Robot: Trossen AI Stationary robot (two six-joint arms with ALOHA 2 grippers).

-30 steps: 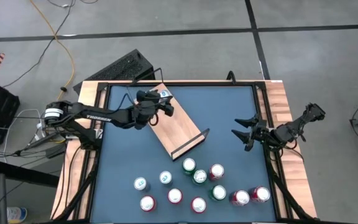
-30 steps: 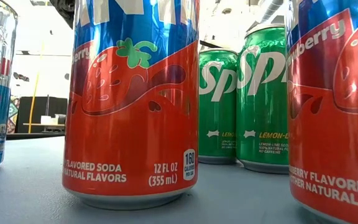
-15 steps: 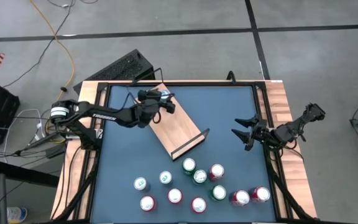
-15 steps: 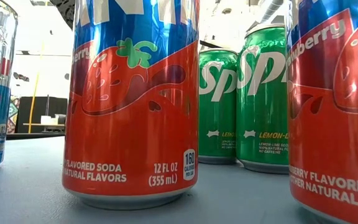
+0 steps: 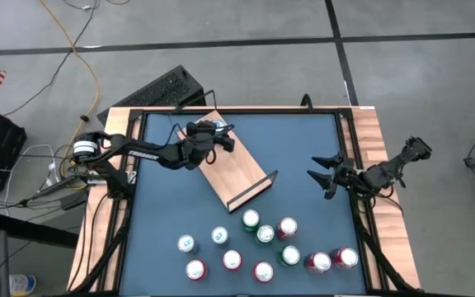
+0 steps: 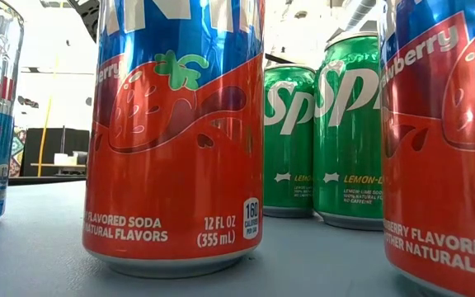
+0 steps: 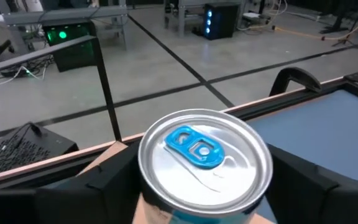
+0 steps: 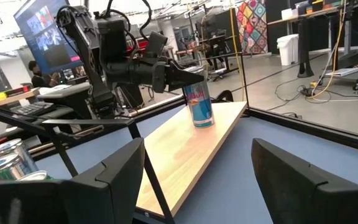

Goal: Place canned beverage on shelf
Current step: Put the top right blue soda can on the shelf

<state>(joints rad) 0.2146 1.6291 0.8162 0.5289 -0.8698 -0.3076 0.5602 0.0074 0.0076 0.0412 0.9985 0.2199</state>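
Nearest stands a cluster of eleven cans (image 5: 263,234), all upright on the table (image 5: 303,140), at its near edge and right of the middle. The low view, from among them, shows five: two red strawberry sodas, two green lemon-lime ones behind them, and one blue-and-silver can at the picture's left edge.

Just beyond the cluster lies the one shelf (image 5: 237,169), flat on the table. Its long axis runs on a diagonal, from the near right to the far left. A thin black rail (image 5: 251,196) closes the near end, which points at the cluster. A second rail shows at the far end in the right wrist view.

The right gripper (image 5: 322,178) hovers level with the shelf's near half, well apart from it, by the table's right edge. Its jaws are spread wide with nothing between them.

At the shelf's far end stands a twelfth can, a slim can (image 5: 218,125), blue and silver with a blue pull tab, upright on the board. The left gripper (image 5: 219,134) reaches in from the left and sits around its top. I cannot tell whether it clamps the slim can or stands loose about it.

Farthest, past the table's far left corner, one black box with a mesh face lies on the floor.
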